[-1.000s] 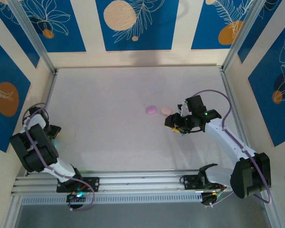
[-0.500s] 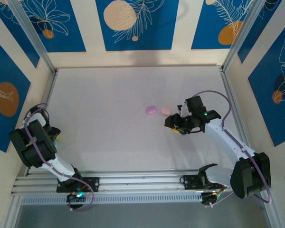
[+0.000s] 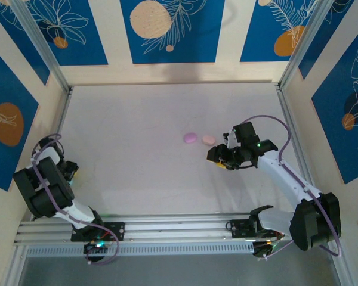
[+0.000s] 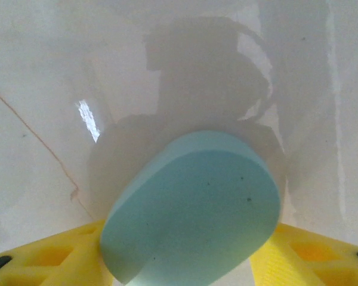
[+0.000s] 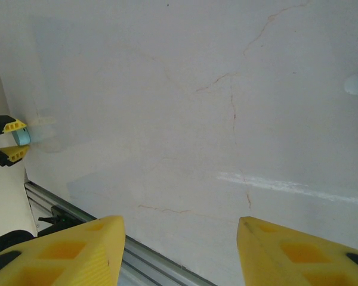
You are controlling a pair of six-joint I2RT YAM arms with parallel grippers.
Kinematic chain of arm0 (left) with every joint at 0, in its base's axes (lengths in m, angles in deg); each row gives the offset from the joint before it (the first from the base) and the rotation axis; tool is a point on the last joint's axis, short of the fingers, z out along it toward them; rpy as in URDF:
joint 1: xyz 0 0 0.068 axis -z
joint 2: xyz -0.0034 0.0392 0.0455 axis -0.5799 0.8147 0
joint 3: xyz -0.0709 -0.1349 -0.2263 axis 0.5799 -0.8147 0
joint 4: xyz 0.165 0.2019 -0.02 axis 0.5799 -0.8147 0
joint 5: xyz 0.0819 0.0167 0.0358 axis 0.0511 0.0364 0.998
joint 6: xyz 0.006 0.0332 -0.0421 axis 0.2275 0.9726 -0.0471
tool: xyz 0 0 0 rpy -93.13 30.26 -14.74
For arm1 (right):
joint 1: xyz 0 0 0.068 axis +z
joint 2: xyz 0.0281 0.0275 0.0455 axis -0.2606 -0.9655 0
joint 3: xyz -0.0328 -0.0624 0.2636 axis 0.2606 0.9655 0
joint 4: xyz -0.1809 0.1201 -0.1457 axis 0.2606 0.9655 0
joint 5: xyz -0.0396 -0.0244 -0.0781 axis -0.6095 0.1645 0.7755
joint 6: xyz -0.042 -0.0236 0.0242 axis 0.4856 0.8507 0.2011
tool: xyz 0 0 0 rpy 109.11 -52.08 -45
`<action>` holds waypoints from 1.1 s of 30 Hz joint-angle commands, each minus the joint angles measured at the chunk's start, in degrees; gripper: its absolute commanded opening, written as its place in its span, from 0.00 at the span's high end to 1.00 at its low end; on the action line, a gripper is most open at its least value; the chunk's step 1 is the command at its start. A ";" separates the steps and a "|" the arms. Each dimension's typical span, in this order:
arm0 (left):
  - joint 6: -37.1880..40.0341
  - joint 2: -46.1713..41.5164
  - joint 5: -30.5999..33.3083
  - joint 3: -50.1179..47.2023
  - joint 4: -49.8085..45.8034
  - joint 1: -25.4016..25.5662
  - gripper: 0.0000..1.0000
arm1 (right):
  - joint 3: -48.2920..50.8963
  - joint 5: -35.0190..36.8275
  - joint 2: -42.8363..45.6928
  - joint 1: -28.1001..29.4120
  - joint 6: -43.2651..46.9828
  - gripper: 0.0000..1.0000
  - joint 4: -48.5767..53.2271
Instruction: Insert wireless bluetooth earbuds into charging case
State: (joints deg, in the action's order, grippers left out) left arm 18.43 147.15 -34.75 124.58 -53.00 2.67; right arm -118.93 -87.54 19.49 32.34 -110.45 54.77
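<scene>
The top camera looks down from high behind the arm bases (image 3: pixel 101 233), taking in the whole pale desk (image 3: pixel 137 119) and the blue patterned walls (image 3: pixel 167 36) around it. The left wrist camera faces the desk from very near, a light blue case (image 4: pixel 197 202) between the left jaws close in its lower half. The right wrist camera looks out across the desk toward the near rail (image 5: pixel 59 205), catching that same case and jaws small at its left edge

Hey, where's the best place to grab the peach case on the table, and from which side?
Probably from straight above, pinching the peach case across its narrower width, near edge to far edge: it lies flat and low, and the purple case sits close on its left.
</scene>
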 commanded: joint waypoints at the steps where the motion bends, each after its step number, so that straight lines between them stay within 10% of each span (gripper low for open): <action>1: -0.93 -0.82 -1.48 -0.62 1.15 -0.54 0.43 | 0.50 -1.25 1.11 -0.07 -0.56 0.46 0.56; 13: 2.03 2.12 0.60 3.07 0.08 -0.54 0.10 | 0.97 -1.20 1.52 -0.09 -0.73 0.46 0.65; 33: 6.34 9.06 0.83 7.82 -3.56 -0.54 0.30 | 1.31 -1.19 1.39 -0.11 -0.91 0.46 0.38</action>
State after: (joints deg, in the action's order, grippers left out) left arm 24.55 155.94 -32.78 133.60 -54.53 2.60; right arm -118.71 -87.54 20.14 32.34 -110.67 54.68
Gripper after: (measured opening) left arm 0.710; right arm 0.536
